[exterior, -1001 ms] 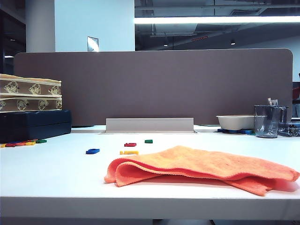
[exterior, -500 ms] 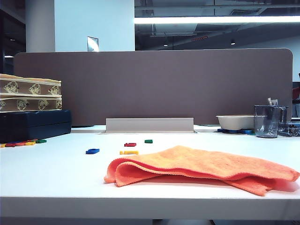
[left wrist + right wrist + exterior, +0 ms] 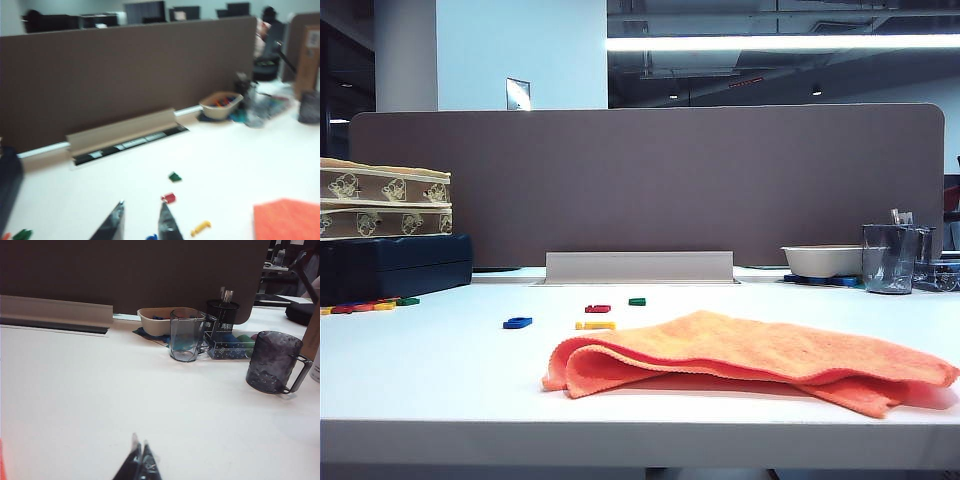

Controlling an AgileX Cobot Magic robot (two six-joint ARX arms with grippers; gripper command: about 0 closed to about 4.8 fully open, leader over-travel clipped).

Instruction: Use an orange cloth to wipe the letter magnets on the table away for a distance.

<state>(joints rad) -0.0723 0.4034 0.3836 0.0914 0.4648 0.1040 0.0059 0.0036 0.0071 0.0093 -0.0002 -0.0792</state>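
The orange cloth (image 3: 750,360) lies rumpled and folded on the near part of the white surface (image 3: 430,380), toward the right, untouched by either arm. At about ten o'clock from its folded end sit the letter magnets (image 3: 595,324): a yellow one just beside the cloth, a blue one farther left, a red and a green one a little behind. More letters lie far left by a dark box (image 3: 395,265).

The left gripper (image 3: 141,222) hangs high up, short of the magnets, with its jaws a small way apart and nothing between them; the left wrist view shows the red, green and yellow pieces ahead of it and a corner of the cloth off to one side. The right gripper (image 3: 140,462) sits low over bare surface with its fingers pressed together, empty, the cups (image 3: 186,335) and bowl (image 3: 159,320) well ahead of it.

What worries me: that narrow jaw gap looks too small to bite a thick fold, so the cloth could slip out or only one layer lift. The left gripper is nearer the magnets than the cloth, and a careless approach might scatter them early. A cloth dragged loosely could ride over such flat pieces. A sweep to the right might reach the cups.
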